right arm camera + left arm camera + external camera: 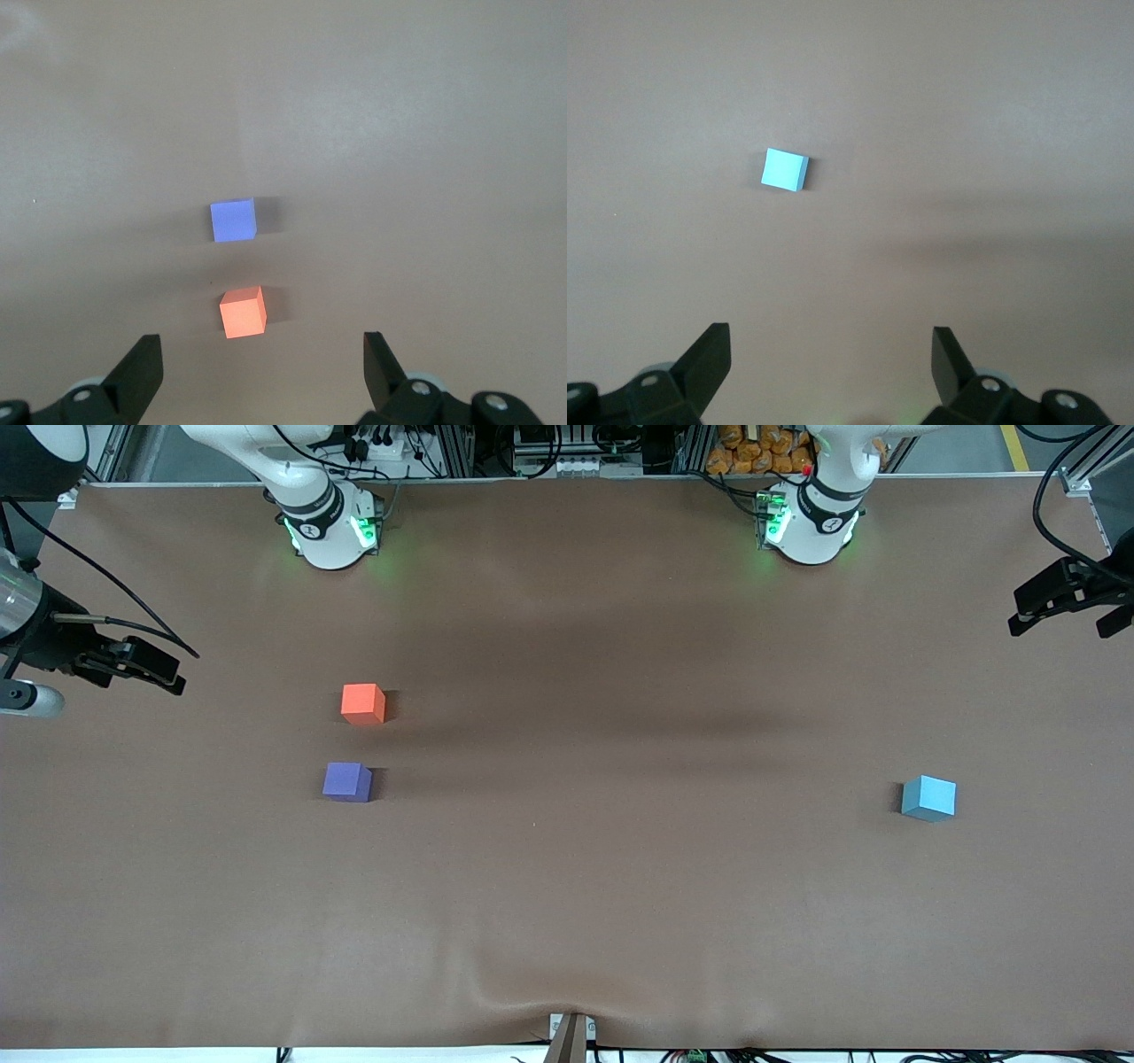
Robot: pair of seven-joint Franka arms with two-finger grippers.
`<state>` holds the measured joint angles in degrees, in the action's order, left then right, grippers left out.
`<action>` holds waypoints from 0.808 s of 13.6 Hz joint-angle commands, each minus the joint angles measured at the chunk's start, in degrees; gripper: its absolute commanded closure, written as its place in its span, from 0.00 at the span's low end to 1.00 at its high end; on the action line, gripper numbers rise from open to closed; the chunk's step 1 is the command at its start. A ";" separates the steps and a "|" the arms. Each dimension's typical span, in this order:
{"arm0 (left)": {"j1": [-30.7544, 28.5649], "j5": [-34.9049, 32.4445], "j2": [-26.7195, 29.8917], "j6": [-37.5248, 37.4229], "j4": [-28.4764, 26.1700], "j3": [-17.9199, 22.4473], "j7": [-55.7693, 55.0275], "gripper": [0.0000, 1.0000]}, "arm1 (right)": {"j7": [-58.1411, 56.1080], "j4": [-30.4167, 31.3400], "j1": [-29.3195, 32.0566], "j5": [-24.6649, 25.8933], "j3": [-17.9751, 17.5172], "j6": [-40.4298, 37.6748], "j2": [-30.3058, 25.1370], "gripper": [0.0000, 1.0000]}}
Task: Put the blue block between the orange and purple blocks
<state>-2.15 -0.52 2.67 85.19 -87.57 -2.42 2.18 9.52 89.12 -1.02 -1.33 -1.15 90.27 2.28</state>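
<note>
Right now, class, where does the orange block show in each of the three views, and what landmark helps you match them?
Front view: orange block toward the right arm's end of the table.
Left wrist view: not in it.
Right wrist view: orange block.
Shared landmark: purple block beside it.

Blue block (928,797) toward left arm's end
</note>
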 commanded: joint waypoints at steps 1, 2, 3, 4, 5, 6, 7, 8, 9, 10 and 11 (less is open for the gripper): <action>0.22 -0.45 -0.12 -1.25 0.55 -0.13 -0.16 0.00 | -0.29 -1.14 0.31 -0.25 -0.43 -0.97 0.44 0.00; 0.13 -0.45 -0.21 -1.25 0.64 -0.22 -0.07 0.00 | -0.29 -1.14 0.40 -0.25 -0.43 -0.97 0.44 0.00; 0.04 -0.45 -0.21 -1.25 0.73 -0.22 -0.07 0.00 | -0.29 -1.05 0.31 -0.25 -0.43 -0.97 0.44 0.00; 0.21 -0.45 -0.21 -1.25 0.90 -0.22 -0.16 0.00 | -0.29 -1.05 0.23 -0.25 -0.43 -0.97 0.44 0.00; 0.22 -0.62 -0.30 -1.25 0.90 -0.22 -0.16 0.00 | -0.29 -1.14 0.22 -0.25 -0.43 -0.97 0.44 0.00; -0.22 -0.36 -1.08 -1.25 0.73 -0.22 0.10 0.00 | -0.29 -1.14 0.22 -0.34 -0.52 -0.97 0.44 0.00; -0.49 -0.27 -2.31 -1.25 0.38 -0.22 0.37 0.00 | -0.20 -1.14 0.22 -0.34 -0.52 -0.89 0.44 0.00; -0.57 -0.27 -3.97 -1.16 -0.41 -0.13 0.63 0.00 | -0.20 -1.05 0.14 -0.34 -0.52 -0.88 0.44 0.00; -0.84 -0.36 -5.30 -0.38 -2.41 -0.13 0.63 0.00 | -0.11 -1.14 0.14 -0.34 -0.52 -0.88 0.44 0.00; -1.88 -0.36 -5.83 3.20 -5.83 -0.04 0.72 0.00 | -0.11 -1.14 0.14 -0.43 -0.61 -0.88 0.44 0.00; -3.63 -0.36 -5.66 9.41 -11.26 -0.13 1.24 0.00 | -0.03 -1.05 0.05 -0.43 -0.61 -0.97 0.44 0.00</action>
<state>-3.26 -0.53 -2.55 87.67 -92.04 -2.32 2.25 9.52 89.12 -1.13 -1.37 -1.41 90.20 2.29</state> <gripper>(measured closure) 0.000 0.000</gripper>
